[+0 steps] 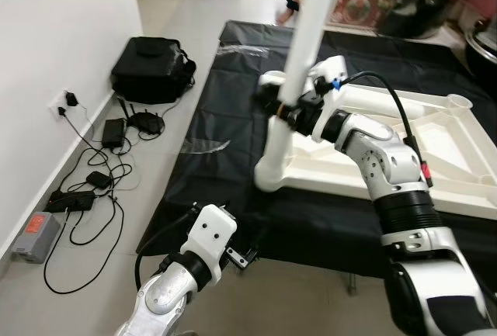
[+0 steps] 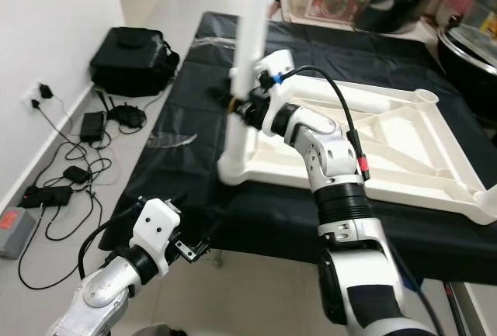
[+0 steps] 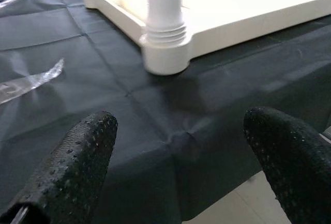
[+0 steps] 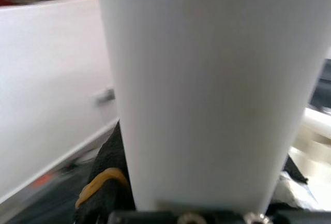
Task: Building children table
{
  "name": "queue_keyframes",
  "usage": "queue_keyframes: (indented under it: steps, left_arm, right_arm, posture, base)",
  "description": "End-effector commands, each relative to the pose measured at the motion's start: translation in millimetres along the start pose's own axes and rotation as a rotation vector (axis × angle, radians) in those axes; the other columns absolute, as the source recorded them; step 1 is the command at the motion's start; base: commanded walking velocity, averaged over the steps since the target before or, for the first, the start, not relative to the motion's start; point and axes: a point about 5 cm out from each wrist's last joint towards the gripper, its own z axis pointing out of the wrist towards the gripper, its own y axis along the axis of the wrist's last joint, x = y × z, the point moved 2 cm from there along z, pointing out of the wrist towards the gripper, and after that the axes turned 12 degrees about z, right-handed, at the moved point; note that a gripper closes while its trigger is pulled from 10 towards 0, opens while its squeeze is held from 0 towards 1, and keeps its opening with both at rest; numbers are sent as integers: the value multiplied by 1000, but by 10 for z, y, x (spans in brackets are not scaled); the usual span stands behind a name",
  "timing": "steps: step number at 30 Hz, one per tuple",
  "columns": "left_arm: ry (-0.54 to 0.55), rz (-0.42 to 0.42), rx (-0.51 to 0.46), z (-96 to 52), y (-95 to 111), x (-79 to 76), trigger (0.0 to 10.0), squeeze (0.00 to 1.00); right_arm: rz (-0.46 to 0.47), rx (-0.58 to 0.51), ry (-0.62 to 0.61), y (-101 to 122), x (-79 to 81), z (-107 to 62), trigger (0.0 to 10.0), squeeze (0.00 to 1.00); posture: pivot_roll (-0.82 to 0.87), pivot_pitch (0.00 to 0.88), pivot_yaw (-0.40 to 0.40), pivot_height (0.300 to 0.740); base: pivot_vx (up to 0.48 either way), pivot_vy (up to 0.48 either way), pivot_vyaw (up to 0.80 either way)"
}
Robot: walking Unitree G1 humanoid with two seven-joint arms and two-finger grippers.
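Observation:
A white table top [image 1: 435,142] lies upside down on a black cloth [image 1: 225,188]. One white leg [image 1: 311,18] stands upright in the near-left corner socket [image 3: 164,53]. About halfway up that leg, my right gripper [image 1: 289,111] is shut around it; the leg [image 4: 207,89] looms right in front of the right wrist camera, with a black finger [image 4: 101,182] beside it. My left gripper [image 3: 181,146] hovers low at the cloth's near edge, short of the socket. It is open, its fingers [image 3: 77,167] wide apart with nothing between them.
A black bag [image 1: 151,68] sits by the wall on the left, with cables and power adapters [image 1: 101,173] and a grey box [image 1: 35,231] on the tiled floor. A scrap of clear plastic [image 1: 206,146] lies on the cloth. A dark pot [image 2: 474,41] stands at the far right.

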Motion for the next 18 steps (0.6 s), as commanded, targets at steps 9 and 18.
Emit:
queue_keyframes:
  steps: [9,18]
  left_arm:
    - [-16,4,4,-4,-7,-25,10000,0]
    - [-12,6,5,-6,-7,-23,10000,0]
  right_arm:
    - [107,-10,-589,-387,-19,-165,0,0]
    - [157,-3,-475,-412,259,-1,10000,0]
  posture:
    - [152,94,-91,740]
    - [151,95,-93,740]
  base:
    - [0,0,0]
    - [0,0,0]
